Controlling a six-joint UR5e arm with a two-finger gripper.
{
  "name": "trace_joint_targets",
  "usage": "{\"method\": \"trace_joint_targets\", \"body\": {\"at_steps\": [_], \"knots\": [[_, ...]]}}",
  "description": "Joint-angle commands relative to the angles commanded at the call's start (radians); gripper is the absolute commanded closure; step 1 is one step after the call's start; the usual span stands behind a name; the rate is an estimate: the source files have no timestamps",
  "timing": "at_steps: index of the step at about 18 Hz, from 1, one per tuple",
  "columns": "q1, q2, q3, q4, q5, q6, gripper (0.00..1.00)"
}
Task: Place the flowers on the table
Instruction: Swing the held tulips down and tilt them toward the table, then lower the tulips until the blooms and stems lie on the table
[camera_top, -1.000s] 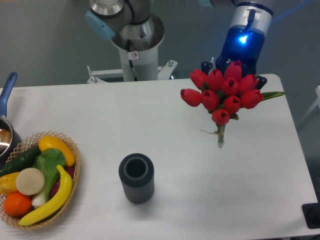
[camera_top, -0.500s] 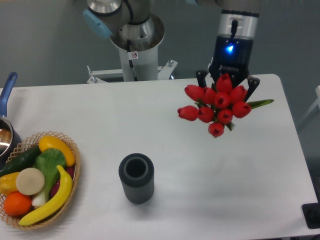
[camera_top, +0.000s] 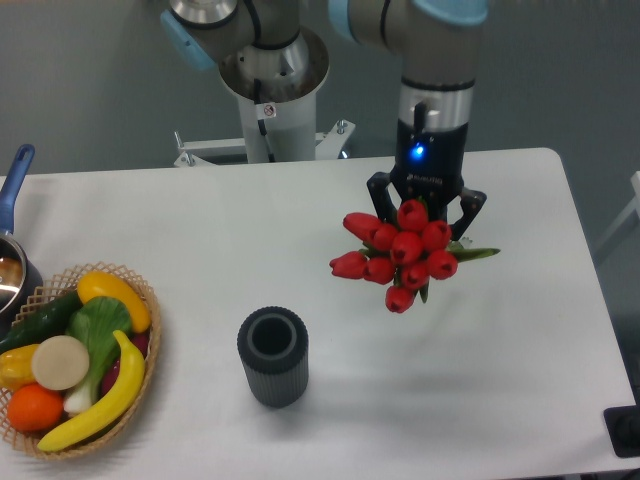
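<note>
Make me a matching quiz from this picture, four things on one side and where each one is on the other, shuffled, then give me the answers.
Things:
1. flowers
2. dark ribbed cup
3. wicker basket
4. blue-handled pot

Places:
A. at the left edge of the table, behind the basket
B. held in the gripper, blooms facing the camera
C. standing upright near the middle front of the table
D. front left of the table, filled with fruit and vegetables

Pairs: 1-B, 2-C, 3-D, 4-A
</note>
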Motion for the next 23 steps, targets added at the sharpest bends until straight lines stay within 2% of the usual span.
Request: {"method": "trace_joint_targets", "body": {"at_steps": [2, 9, 14, 17, 23], "knots": [[-0.003, -0.012, -0.023, 0.000, 0.047, 0.020, 0.57], [-0.089, -0.106, -0.034, 0.000, 0.293, 0.075, 0.57], [-0.097, -0.153, -0.034, 0.000, 0.357, 0.078, 0.57], [-0.112, -0.184, -0.064, 0.000, 0.400, 0.081, 0.57], [-0.115, -0.219, -0.081, 0.002, 0.408, 0.097, 0.57]]}}
